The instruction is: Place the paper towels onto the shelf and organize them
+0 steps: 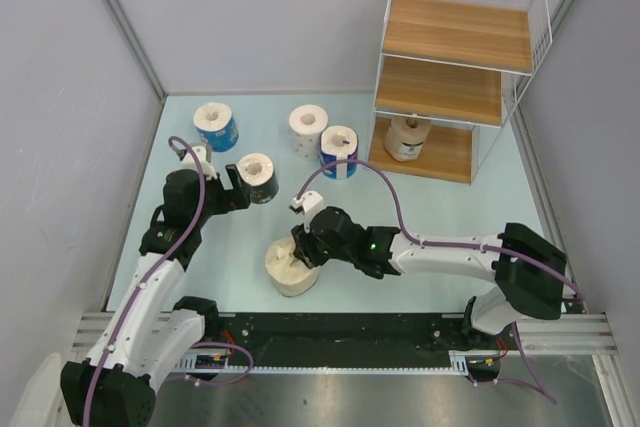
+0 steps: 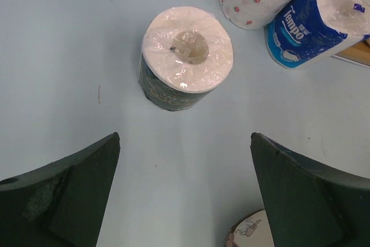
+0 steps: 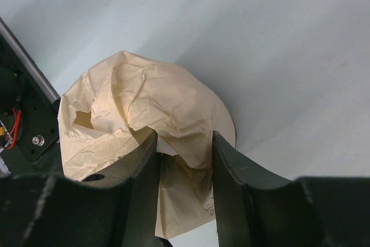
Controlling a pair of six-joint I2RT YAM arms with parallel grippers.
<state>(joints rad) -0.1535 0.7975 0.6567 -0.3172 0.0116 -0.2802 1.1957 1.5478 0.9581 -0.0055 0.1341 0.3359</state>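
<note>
At table left: left pincer (image 2: 185, 143) spread, empty, facing dark-wrapped roll (image 2: 186, 56).
Table centre: right pincer (image 3: 185, 143) pinching cream roll (image 3: 144, 102) by its wrap.
Right side: shelf (image 1: 455, 32) holds tan roll (image 1: 408, 135) on bottom board.
Progress: one placed; five left on table (image 1: 440, 207).

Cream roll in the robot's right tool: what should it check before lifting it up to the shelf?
1. Right tool shut on cream roll: ok, fingers pinch its crumpled wrapping.
2. Grip strong enough to lift: cannot tell, only a fold of wrapping shows between them.
3. Left tool out of the way: ok, open, facing the dark roll, not touching.
4. Room on the shelf: ok, top and middle boards bare, tan roll on the bottom one.
5. Low path clear: ok, a blue roll stands to the left of it.
</note>
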